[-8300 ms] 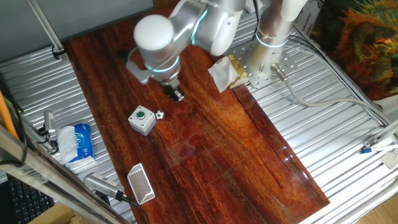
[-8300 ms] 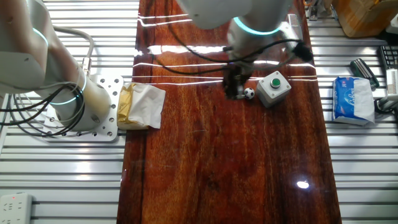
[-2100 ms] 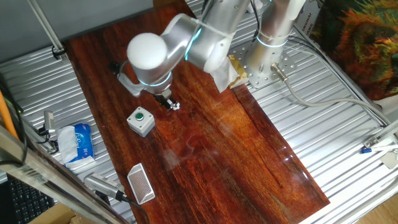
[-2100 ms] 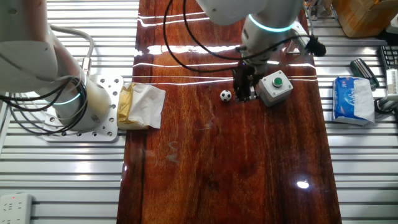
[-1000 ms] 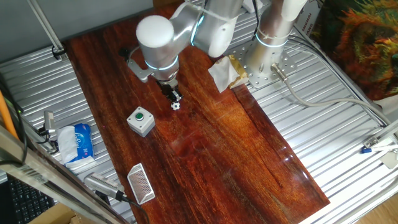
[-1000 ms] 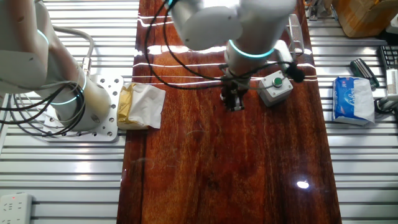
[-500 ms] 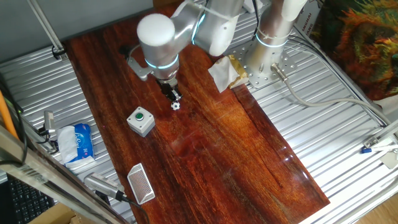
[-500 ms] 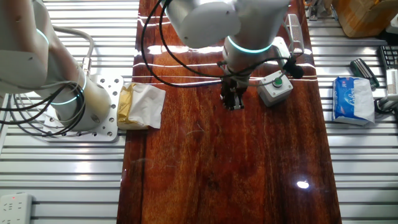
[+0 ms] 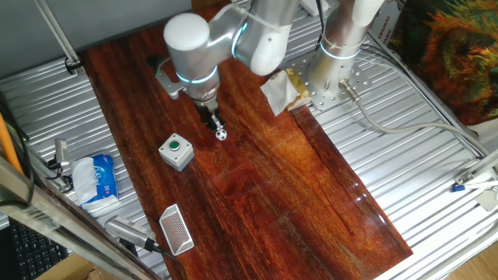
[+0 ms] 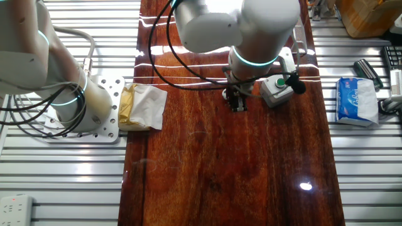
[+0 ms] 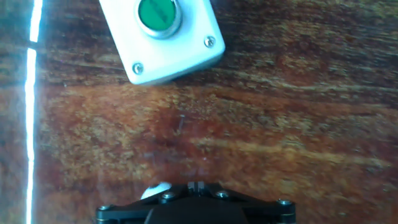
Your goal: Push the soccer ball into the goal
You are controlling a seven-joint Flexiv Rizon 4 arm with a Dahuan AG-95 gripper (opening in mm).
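Note:
The soccer ball is a tiny white ball with black patches on the wooden table, right of the grey button box. My gripper points down at the table just behind and left of the ball, fingers shut with nothing between them. In the hand view only a white sliver of the ball shows, beside the shut fingertips of the gripper. The goal, a small white frame with mesh, stands near the table's front left edge, well away from the ball. In the other fixed view the gripper hides the ball.
The button box with its green button lies close to the gripper's left. A crumpled paper bag sits by the arm's base. A blue tissue pack lies off the wood on the metal slats at left.
Over the last second the arm's wrist has shifted slightly left and the fingers have dropped a little. The ball has crept a touch toward the front.

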